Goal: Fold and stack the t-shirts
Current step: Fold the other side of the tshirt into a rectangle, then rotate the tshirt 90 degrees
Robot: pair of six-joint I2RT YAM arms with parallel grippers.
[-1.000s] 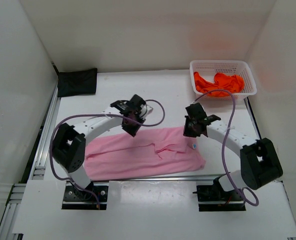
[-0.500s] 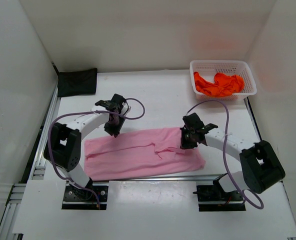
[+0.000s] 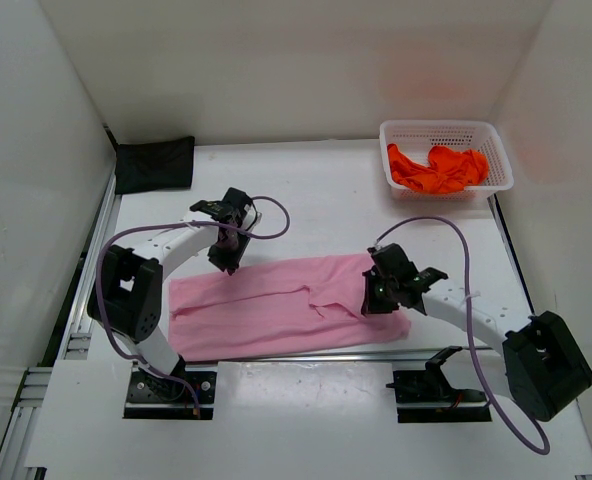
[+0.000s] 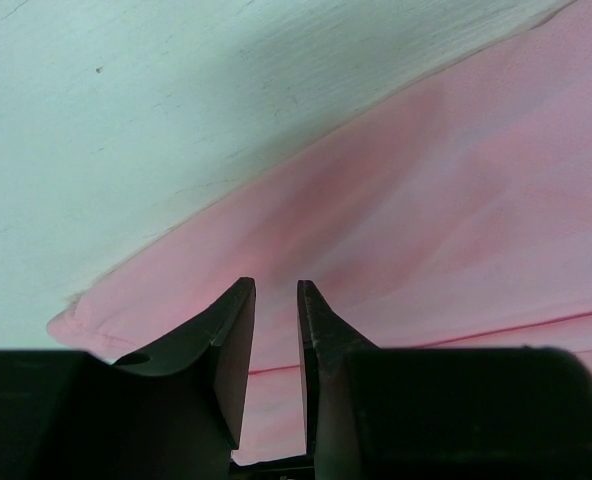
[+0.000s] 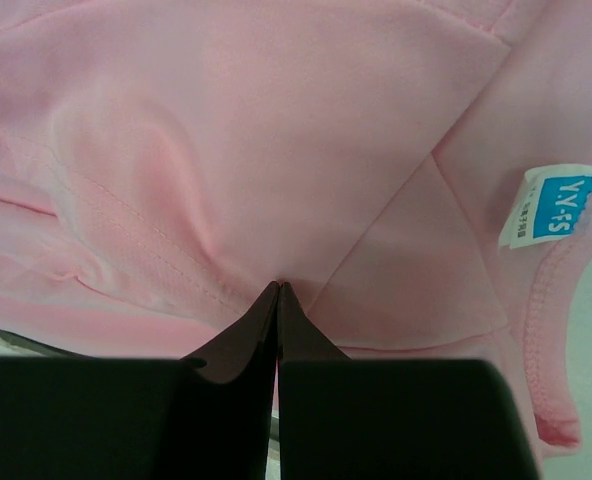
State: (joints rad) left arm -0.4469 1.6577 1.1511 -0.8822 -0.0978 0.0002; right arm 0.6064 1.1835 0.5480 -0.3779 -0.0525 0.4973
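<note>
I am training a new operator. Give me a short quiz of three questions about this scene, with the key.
1. True or false: the orange-red t-shirt lies in the white mesh basket.
2. Which has its fingers shut, the left gripper or the right gripper?
3. The blue label belongs to: A the orange-red t-shirt, B the pink t-shirt, C the basket.
Key: 1 true; 2 the right gripper; 3 B.

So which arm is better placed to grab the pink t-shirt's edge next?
Left, probably: the left pincer has its jaws slightly apart over the far edge of the pink t-shirt. The right pincer is shut, its tips at mid-cloth near the neck label, so it must open and shift first.
</note>
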